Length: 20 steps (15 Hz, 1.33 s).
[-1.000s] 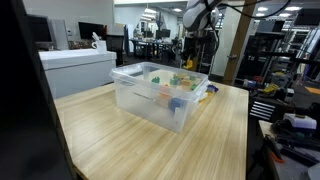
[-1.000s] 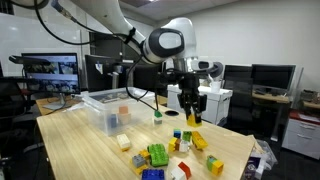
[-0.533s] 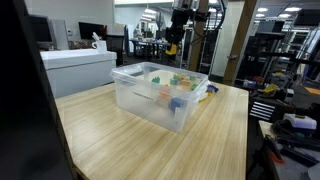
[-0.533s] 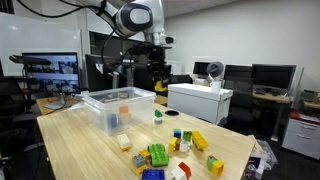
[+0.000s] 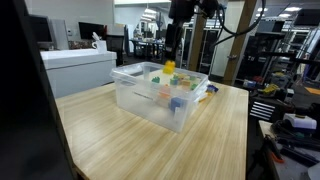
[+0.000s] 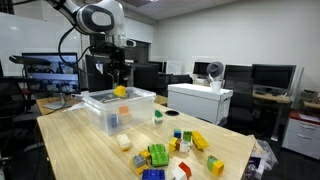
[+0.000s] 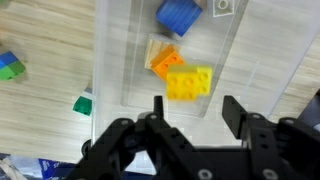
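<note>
Over the bin, upper middle of frame: gripper (image 5: 170,52) hangs straight down above the clear bin (image 5: 150,100), inside its walls in both exterior views.
Gripper state: jaws partway apart, nothing clamped. In the wrist view the gripper (image 7: 193,108) has daylight either side of the block below it.
Yellow block: just under the fingertips at about rim height (image 6: 120,91). In the wrist view it lies centre frame (image 7: 189,83), clear of both pads. It is in mid-air, not resting on the bin floor.
Why this pose: my reading is that it hangs centred over the opening so anything under the jaws ends up inside the walls, not on the bench (image 5: 110,140).
Bin contents: orange block (image 7: 163,62) meets the yellow one's upper-left corner, and a blue block (image 7: 180,15) lies at the top of frame. More coloured pieces show through the wall, too small to name.
Outside bin: green block (image 7: 82,104) on the bench, lower left, just beside the bin wall. Loose blocks (image 6: 165,155) scatter lower centre, well apart from the bin.
Bin choice: tall clear walls probably keep pieces corralled yet visible.
</note>
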Each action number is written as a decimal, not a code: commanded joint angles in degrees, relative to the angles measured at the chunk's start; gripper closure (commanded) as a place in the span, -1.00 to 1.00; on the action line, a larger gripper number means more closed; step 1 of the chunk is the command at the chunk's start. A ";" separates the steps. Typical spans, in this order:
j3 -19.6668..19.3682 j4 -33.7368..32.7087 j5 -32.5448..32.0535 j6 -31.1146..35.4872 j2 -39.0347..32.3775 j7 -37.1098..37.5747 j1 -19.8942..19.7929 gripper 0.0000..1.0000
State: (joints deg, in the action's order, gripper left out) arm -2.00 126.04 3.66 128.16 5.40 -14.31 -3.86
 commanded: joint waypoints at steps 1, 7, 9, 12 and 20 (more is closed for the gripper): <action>-2.19 -0.19 0.88 0.25 1.56 -1.61 -0.38 -0.83; -10.56 -7.15 -2.74 3.19 -4.52 -0.10 -6.91 -1.00; -13.10 -8.36 -5.56 5.71 -7.73 0.66 -9.61 -1.00; -15.60 -8.55 -9.82 8.26 -12.10 2.62 -12.47 -1.00; -18.22 -10.52 -16.54 13.49 -25.45 9.88 -14.18 -1.00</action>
State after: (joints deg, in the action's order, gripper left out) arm -20.50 117.42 -10.99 140.13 -16.20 -7.48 -18.23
